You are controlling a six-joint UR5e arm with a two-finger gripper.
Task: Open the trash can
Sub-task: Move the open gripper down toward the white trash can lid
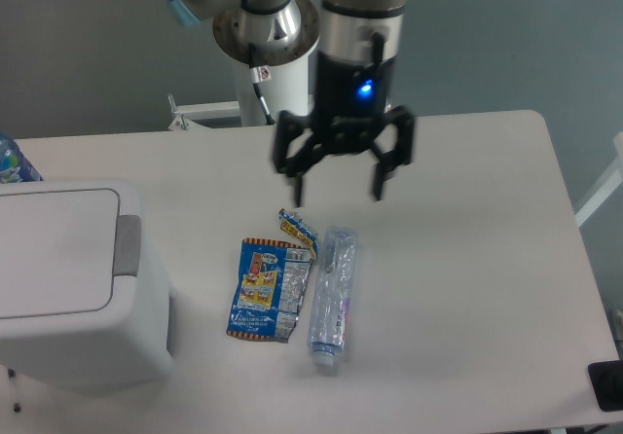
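The trash can (73,288) is a large white boxy bin at the table's left edge. Its flat lid (54,251) lies closed, with a grey latch strip (127,244) along its right side. My gripper (338,193) hangs open above the middle of the table, well to the right of the bin, fingers pointing down and spread wide. Nothing is between the fingers. It hovers high above the upper ends of a wrapper and a bottle.
A crushed clear plastic bottle (332,296) lies on the table beside a blue and silver snack wrapper (269,284). The robot's base column (271,74) stands behind the table. A blue bottle top (12,160) peeks in at the far left edge.
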